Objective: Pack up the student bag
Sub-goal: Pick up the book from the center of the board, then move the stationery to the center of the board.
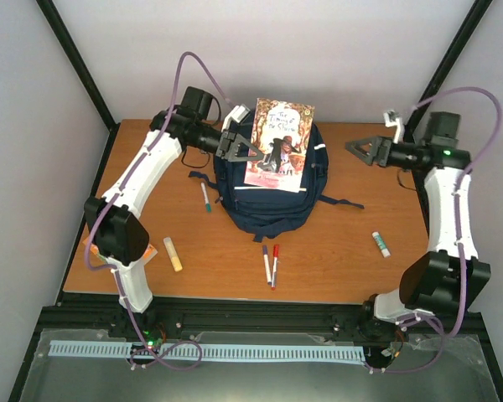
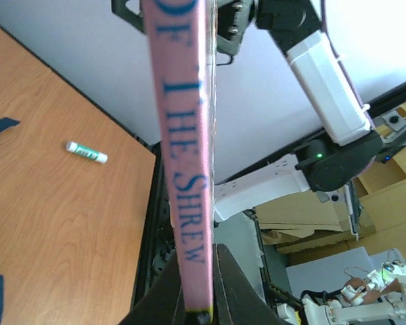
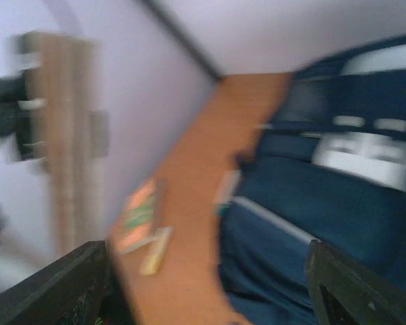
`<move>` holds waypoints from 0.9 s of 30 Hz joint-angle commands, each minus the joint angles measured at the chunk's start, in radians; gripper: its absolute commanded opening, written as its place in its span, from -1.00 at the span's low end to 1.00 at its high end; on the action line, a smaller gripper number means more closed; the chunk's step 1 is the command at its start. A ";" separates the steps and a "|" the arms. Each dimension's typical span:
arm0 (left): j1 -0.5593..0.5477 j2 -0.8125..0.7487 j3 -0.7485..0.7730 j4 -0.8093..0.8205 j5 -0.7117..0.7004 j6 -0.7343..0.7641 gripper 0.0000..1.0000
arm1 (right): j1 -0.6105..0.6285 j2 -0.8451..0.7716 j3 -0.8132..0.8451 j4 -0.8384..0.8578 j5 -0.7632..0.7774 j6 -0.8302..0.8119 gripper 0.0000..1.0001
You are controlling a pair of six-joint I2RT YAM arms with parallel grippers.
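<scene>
Navy bag [image 1: 268,209] lies flat mid-table [image 1: 335,260], thin white stripes across it and dark straps trailing off both sides. The left gripper [image 1: 237,151] is clamped on the edge of a book [image 1: 278,142], holding it right over the bag's far end. The right gripper [image 1: 360,151] hangs in the air just right of the bag, fingers spread wide with nothing between them.

Left wrist cam gets the pink spine reading "OF THE SHREW", which you can't see from the top, plus a glue stick [image 2: 86,152] on the wood. Right wrist cam is badly blurred but does catch the bag's white front patch [image 3: 362,156].
</scene>
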 commanded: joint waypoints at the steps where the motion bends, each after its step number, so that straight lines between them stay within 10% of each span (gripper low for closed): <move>1: 0.009 -0.018 -0.004 0.009 -0.063 -0.006 -0.98 | -0.134 0.008 0.028 -0.316 0.485 -0.349 0.52; 5: 0.009 -0.028 -0.008 0.011 -0.080 -0.008 -0.98 | -0.178 0.002 -0.059 -0.348 0.877 -0.448 0.37; 14: 0.009 -0.031 -0.016 0.014 -0.098 -0.012 -0.98 | -0.195 0.017 -0.349 -0.306 1.242 -0.505 0.39; 27: 0.009 -0.042 -0.038 0.031 -0.105 -0.031 -0.98 | -0.268 0.145 -0.395 -0.117 1.350 -0.528 0.45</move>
